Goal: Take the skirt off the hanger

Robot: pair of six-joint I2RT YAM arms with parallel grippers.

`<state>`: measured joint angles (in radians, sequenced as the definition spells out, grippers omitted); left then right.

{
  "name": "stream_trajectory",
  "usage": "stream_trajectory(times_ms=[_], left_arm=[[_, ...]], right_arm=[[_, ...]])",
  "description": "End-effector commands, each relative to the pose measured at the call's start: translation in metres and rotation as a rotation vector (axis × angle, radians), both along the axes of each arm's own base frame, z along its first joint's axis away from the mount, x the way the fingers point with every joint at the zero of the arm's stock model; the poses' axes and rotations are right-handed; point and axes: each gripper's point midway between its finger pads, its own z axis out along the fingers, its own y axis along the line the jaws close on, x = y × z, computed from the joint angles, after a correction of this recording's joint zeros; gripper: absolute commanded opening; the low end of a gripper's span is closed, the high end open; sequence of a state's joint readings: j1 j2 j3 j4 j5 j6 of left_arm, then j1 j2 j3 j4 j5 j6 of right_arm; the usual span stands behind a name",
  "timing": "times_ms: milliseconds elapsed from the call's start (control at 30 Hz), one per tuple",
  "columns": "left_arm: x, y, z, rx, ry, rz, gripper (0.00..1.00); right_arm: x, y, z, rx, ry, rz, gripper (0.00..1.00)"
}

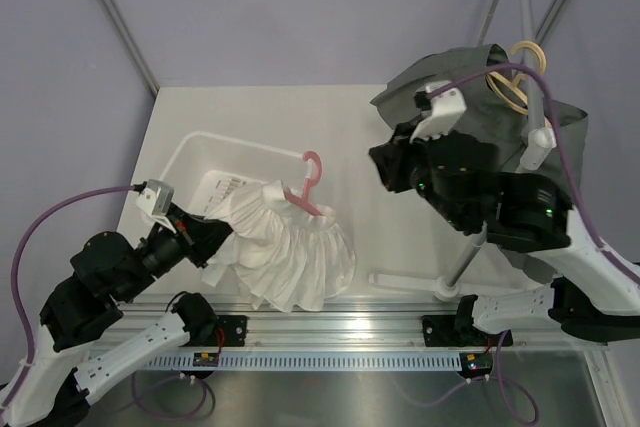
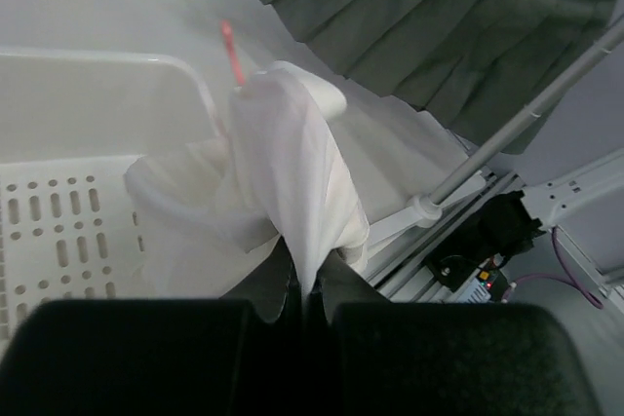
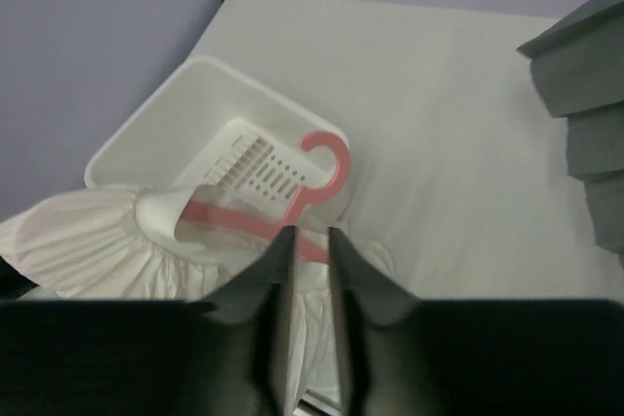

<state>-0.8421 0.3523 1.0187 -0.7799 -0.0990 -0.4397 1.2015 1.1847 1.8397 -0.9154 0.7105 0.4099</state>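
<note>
No text, brand, number or sign could be read in any of the views. Small yellow-and-red stickers [image 1: 207,357] sat on the black base blocks along the slotted metal rail [image 1: 330,358] at the near edge of the desk, but their print was too small and blurred to make out.

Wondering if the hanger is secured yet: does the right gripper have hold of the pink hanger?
No, the top view shows the right gripper well apart from the pink hanger, with a clear gap between them.
</note>
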Motion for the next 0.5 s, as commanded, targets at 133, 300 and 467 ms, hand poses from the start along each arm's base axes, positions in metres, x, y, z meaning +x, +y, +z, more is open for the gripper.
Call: stream_trajectory(times_ms=[133,300,467], left_arm=[[-0.023,-0.026,0.081,-0.221,-0.193,-0.196,0.00],[-0.057,-0.033,0.120,-0.253,-0.339,-0.380,0.00],[-0.086,-0.035,0.142,-0.277,-0.443,-0.527,0.00]], right_arm=[[-0.018,0.045,-0.025,0.068,0.110,0.168,0.51],[-0.028,0.065,-0.037,0.198,0.211,0.204,0.70],[-0.034,0.082,-0.053,0.267,0.293,0.222,0.74]])
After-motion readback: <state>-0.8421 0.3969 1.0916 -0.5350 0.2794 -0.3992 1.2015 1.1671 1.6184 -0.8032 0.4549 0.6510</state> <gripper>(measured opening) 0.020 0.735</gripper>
